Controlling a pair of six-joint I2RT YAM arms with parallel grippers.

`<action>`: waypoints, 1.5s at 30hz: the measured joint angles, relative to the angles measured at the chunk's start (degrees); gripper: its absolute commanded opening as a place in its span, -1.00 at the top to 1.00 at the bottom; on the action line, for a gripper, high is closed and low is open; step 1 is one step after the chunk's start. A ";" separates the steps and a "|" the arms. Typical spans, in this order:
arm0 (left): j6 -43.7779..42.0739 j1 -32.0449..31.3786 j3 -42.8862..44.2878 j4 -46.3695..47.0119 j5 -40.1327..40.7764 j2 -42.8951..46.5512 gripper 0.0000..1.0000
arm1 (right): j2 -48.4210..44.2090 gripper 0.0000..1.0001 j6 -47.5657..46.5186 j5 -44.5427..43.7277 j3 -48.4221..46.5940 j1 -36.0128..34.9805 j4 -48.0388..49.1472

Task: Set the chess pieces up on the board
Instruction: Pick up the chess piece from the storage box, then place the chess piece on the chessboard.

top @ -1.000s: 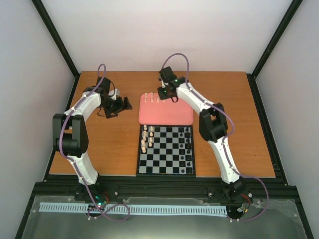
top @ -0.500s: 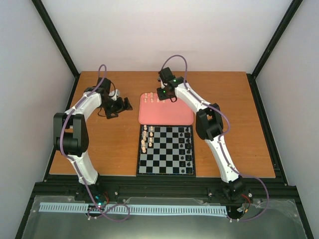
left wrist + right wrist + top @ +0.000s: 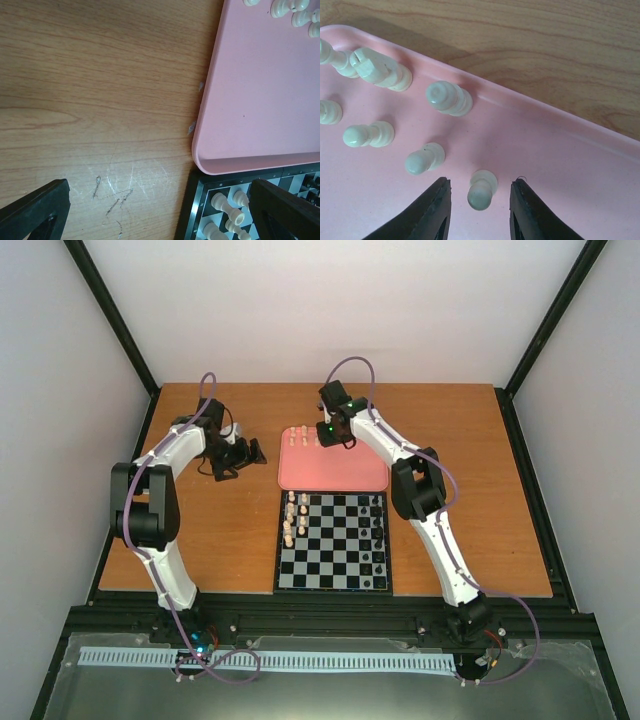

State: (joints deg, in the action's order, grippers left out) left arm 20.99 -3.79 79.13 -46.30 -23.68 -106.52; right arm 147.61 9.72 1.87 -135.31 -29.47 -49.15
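The cream chess pieces (image 3: pixel 442 97) sat in two places: a handful stood in the pink tray (image 3: pixel 570 165) near its far rim, and the rest stood in two files at the left of the board (image 3: pixel 333 560). They were smooth and glossy, with round heads on flared bases. The tray was matte with a raised, rounded lip; the board was flat and chequered with a thin dark border. Black pieces (image 3: pixel 377 530) lined the board's right side, too small to tell apart.

The right hand (image 3: pixel 480 182) hung open over the tray, its black fingers astride one pawn (image 3: pixel 482 190) — apparently touching neither. Two pieces at that view's left edge were cut off.

The left hand (image 3: pixel 160 210) stood wide open over the scratched wooden bench (image 3: pixel 90 100), just beside the tray's near corner.
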 measured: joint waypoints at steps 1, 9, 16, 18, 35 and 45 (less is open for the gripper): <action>0.00 0.00 0.00 0.00 0.00 0.00 -0.99 | 0.00 0.33 0.02 0.17 0.00 0.04 0.00; 0.00 0.00 0.00 0.00 0.02 0.00 -1.00 | 0.96 0.46 0.00 0.79 -0.11 0.57 -0.04; 0.00 0.00 0.00 0.00 0.04 0.02 -1.00 | 1.64 0.84 -0.13 1.84 -0.11 0.81 -0.26; -0.02 0.00 0.00 0.00 0.07 0.02 -1.00 | 1.64 0.90 -0.26 1.95 -0.20 0.85 -0.22; -0.02 0.00 0.00 -0.02 0.98 1.51 -1.00 | -24.39 0.92 -1.09 1.36 23.91 -3.13 0.68; 0.00 0.00 -0.02 -0.07 1.14 3.34 -1.00 | -43.52 0.89 1.88 2.95 49.70 -18.97 4.52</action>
State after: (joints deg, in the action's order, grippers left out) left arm 20.99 -3.79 79.11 -46.37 -22.55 -103.18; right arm 104.09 11.60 4.82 -85.60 -48.45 -44.62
